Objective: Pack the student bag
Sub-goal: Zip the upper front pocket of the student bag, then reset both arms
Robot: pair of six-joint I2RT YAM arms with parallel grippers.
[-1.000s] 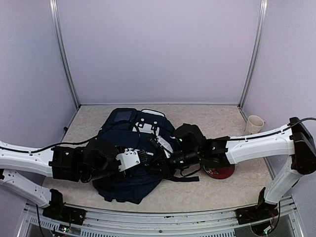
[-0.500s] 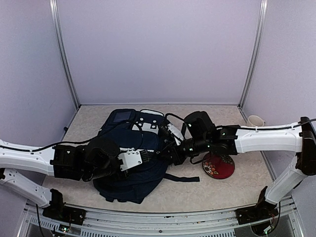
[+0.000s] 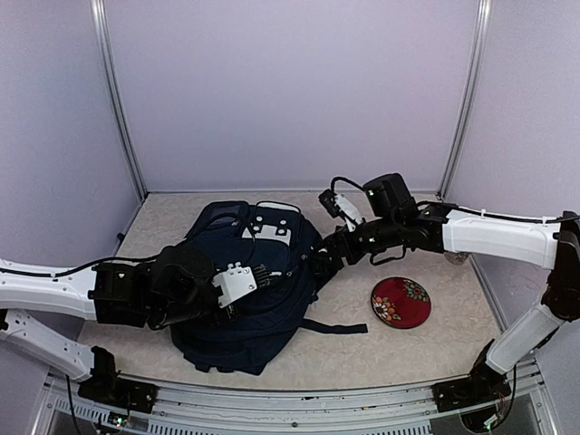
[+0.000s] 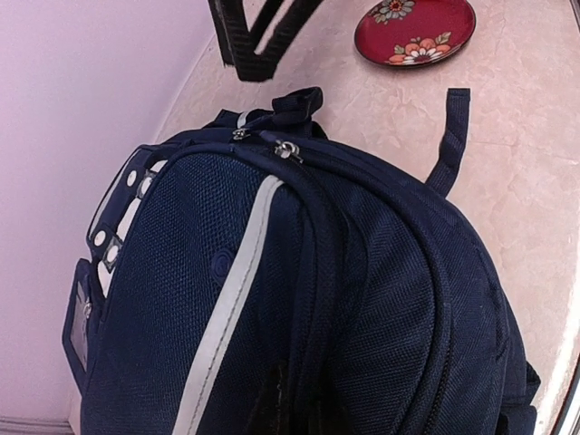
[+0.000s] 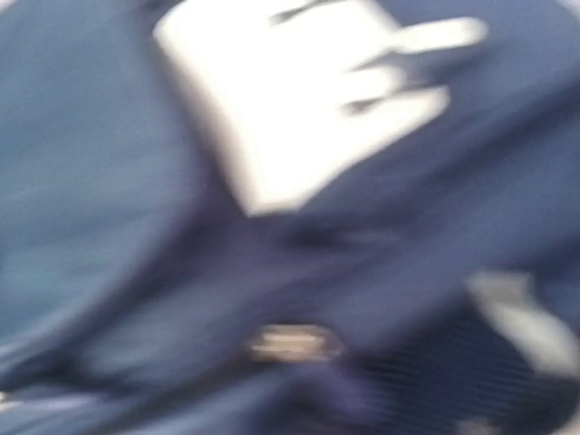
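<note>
White-shelled arms (image 3: 494, 234), black joints, thin black cables.

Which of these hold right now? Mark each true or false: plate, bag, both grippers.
1. The red plate lies on the table, apart from the student bag. True.
2. The bag stands upright. False: it lies on the table.
3. The left gripper hangs open over the plate. False: it is shut on the bag's fabric.
4. The bag has a white stripe. True.
5. The right gripper is touching the plate. False: it is at the bag's right side.
</note>
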